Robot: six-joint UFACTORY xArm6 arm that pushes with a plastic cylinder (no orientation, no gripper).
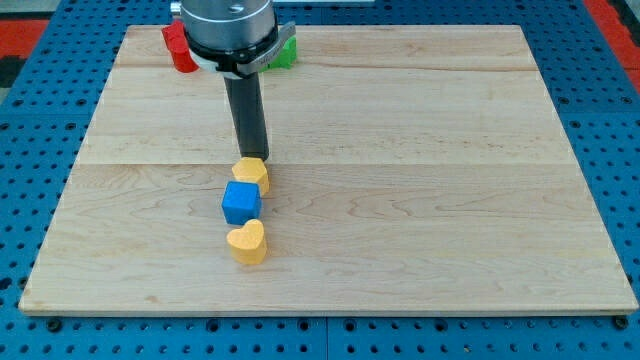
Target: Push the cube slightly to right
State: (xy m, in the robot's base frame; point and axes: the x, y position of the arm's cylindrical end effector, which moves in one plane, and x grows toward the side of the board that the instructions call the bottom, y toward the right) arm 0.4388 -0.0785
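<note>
1. Blue cube is seen left of centre on the wooden board, between a yellow block above and a yellow heart below.
2. My tip is placed just above the upper yellow block; no jaws are fitted.

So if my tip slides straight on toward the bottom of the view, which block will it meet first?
Most likely the upper yellow block: my tip sits just above it in the view, possibly already touching. The blue cube comes next, then the yellow heart. Depth is hard to judge here.
</note>
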